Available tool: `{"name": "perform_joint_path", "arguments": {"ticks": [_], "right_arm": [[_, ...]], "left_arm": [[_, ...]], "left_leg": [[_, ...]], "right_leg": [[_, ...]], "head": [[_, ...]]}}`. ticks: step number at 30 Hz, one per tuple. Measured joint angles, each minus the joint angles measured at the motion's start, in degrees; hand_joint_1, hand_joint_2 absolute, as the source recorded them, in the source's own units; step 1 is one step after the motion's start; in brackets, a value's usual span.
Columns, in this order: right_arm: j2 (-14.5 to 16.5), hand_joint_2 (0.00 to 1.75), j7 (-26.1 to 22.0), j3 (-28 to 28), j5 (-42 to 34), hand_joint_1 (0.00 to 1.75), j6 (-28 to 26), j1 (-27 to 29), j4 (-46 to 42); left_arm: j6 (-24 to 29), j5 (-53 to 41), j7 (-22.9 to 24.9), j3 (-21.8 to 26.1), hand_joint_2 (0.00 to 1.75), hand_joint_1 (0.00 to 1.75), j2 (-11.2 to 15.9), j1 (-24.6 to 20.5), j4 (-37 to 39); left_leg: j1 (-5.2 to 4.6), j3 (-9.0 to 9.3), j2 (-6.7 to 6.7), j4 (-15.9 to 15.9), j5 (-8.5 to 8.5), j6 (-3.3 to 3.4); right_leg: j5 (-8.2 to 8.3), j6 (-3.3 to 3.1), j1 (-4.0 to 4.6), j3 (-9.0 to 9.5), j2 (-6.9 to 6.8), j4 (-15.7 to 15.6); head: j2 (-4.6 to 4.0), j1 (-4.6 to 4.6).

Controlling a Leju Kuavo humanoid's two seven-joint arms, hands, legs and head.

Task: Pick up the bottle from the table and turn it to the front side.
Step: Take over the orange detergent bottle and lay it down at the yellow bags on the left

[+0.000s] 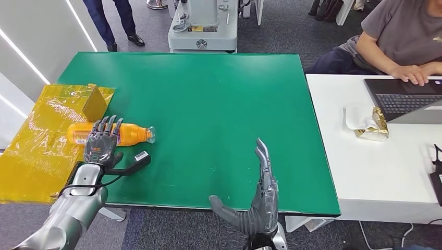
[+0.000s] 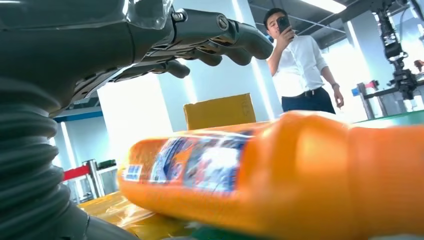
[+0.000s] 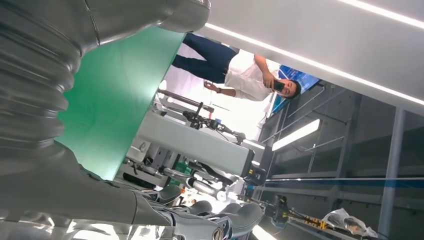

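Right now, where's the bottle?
In the head view the orange bottle lies on its side at the left edge of the green table, partly on the yellow sheet, cap pointing right, just below the small box, with the left hand over it.

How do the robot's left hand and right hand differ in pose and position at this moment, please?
The left hand lies palm-down over the orange bottle at the table's left side, while the right hand stands edge-up at the near edge, over bare green. The left hand's fingers arch above the bottle without clearly gripping it; the right hand's reach straight forward, near nothing. Both are open and holding nothing.
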Motion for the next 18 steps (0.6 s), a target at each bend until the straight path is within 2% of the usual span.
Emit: {"name": "perform_joint_path", "arguments": {"ticks": [6, 10, 13, 16, 17, 18], "right_arm": [[-0.02, 1.75, 0.00, 0.07, 0.01, 0.00, 0.00, 0.02, 0.00], [-0.02, 1.75, 0.00, 0.13, -0.09, 0.00, 0.00, 0.01, 0.00], [-0.02, 1.75, 0.00, 0.24, -0.42, 0.00, 0.00, -0.09, 0.02], [-0.02, 1.75, 0.00, 0.46, -1.35, 0.00, 0.01, -0.64, 0.14], [-0.02, 1.75, 0.00, 0.57, -1.76, 0.00, 0.02, -0.92, 0.22], [-0.02, 1.75, 0.00, 0.72, -2.09, 0.00, 0.06, -1.23, 0.34]], "left_arm": [[0.00, 0.00, 1.31, 0.03, 1.75, 0.00, 0.28, 1.08, -2.46], [0.04, 0.08, -0.50, 1.78, 1.75, 0.00, 0.25, 3.50, -9.68], [0.18, 0.90, -8.44, 7.22, 1.75, 0.00, -1.21, 5.90, -19.40], [0.32, 5.95, -24.67, 17.73, 1.75, 0.00, -5.04, 6.97, -29.59], [0.37, 9.02, -29.20, 21.28, 1.75, 0.00, -6.34, 7.17, -32.79], [0.42, 13.51, -31.72, 23.97, 1.75, 0.00, -7.62, 7.46, -36.09]], "left_leg": [[0.00, 0.00, 0.00, 0.00, 0.00, 0.00], [0.00, 0.01, 0.01, 0.00, 0.00, 0.00], [-0.01, 0.00, 0.01, 0.01, 0.00, 0.00], [-0.01, 0.00, 0.07, 0.01, -0.01, -0.01], [-0.02, 0.01, 0.13, 0.01, -0.02, -0.01], [-0.02, 0.03, 0.17, 0.01, -0.03, -0.02]], "right_leg": [[0.00, 0.00, 0.00, 0.00, 0.00, 0.00], [0.00, 0.00, 0.00, 0.00, 0.01, 0.00], [0.00, 0.00, -0.01, -0.02, 0.01, -0.02], [0.01, -0.01, -0.01, -0.02, 0.07, -0.02], [0.02, -0.01, -0.02, -0.02, 0.12, -0.02], [0.03, -0.02, -0.02, -0.02, 0.18, -0.02]], "head": [[0.00, 0.01], [0.00, 0.00], [0.00, 0.00], [0.00, 0.01], [0.00, 0.02], [0.00, 0.01]]}}
